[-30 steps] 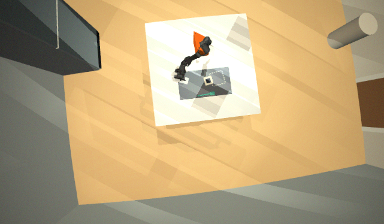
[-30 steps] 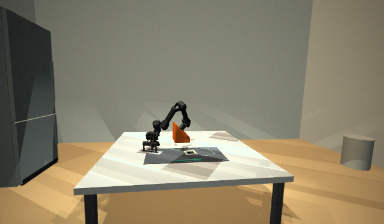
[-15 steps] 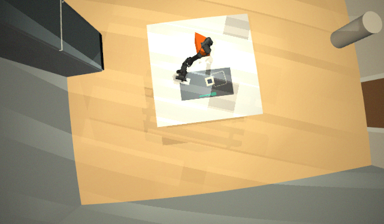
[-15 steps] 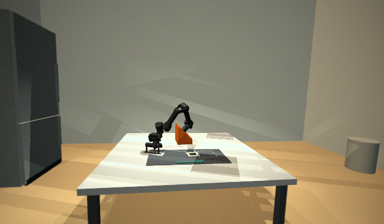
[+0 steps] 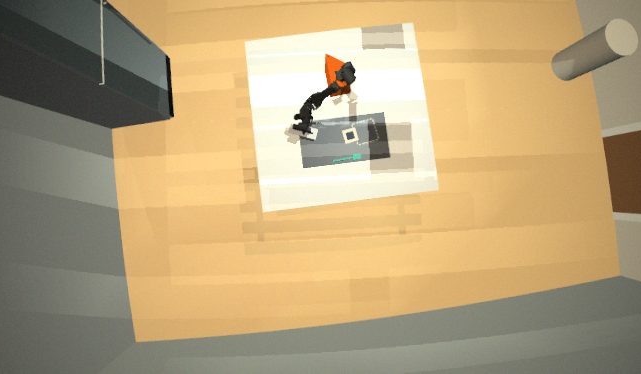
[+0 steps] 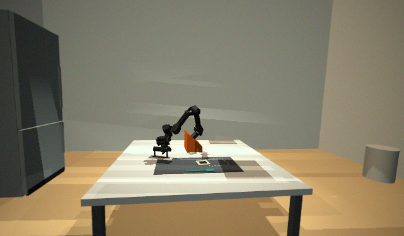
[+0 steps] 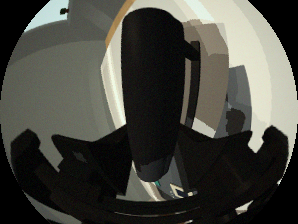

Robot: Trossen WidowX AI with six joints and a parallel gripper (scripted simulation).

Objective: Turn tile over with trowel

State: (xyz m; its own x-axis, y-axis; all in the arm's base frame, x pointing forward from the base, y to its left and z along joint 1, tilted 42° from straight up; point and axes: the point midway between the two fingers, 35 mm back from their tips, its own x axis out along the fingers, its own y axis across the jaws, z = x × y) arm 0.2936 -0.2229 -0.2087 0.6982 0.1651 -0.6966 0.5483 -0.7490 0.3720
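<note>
My gripper [image 5: 302,128] [image 6: 162,146] [image 7: 152,121] is shut on the black bar handle of the trowel [image 5: 312,134] [image 6: 159,157] [image 7: 152,65], at the left end of the dark mat [image 5: 323,152] [image 6: 175,168]. The trowel's flat pale blade is low, at or near the surface; contact is unclear. The tile [image 5: 356,140] [image 6: 198,164] lies flat on the mat, right of the gripper, with a cream border and a dark blue square facing up. The dashed outline [image 5: 376,132] begins at the tile's right side. The tile also shows small in the wrist view [image 7: 176,190].
A slim teal tool [image 5: 344,159] [image 6: 198,170] with a square head lies along the mat's front edge. An orange wedge [image 5: 333,75] [image 6: 191,145] stands behind the mat beside the arm's base. The white table [image 5: 283,192] [image 6: 125,189] carries everything.
</note>
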